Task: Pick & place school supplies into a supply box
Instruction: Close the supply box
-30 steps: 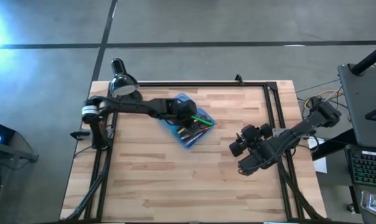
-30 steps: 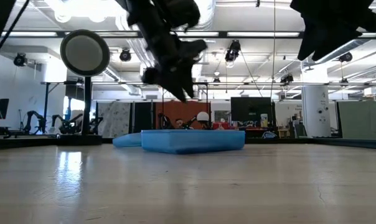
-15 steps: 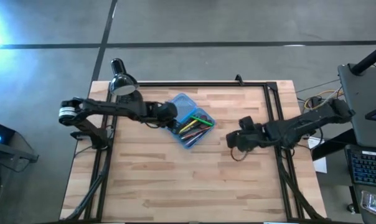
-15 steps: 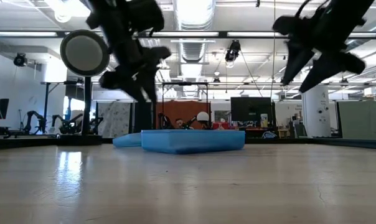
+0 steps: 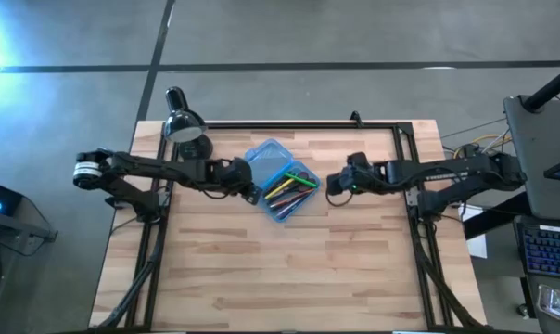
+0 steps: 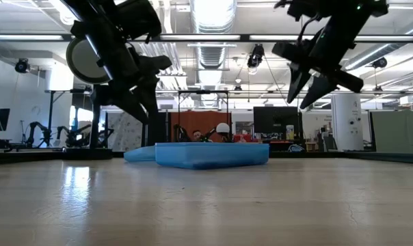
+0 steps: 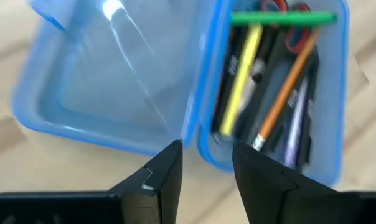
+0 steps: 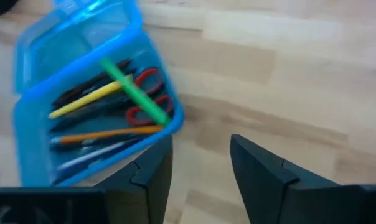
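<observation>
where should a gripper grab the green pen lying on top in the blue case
Grip the green pen near its middle, coming from straight above. It lies crosswise over the other pens and the scissors in the open pencil case, so its shaft sits raised with nothing covering it.

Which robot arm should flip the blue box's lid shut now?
Probably the left. The left gripper hangs open right beside the empty lid half of the pencil case, while the right gripper, also open, is on the far side, by the half full of pens and scissors.
</observation>
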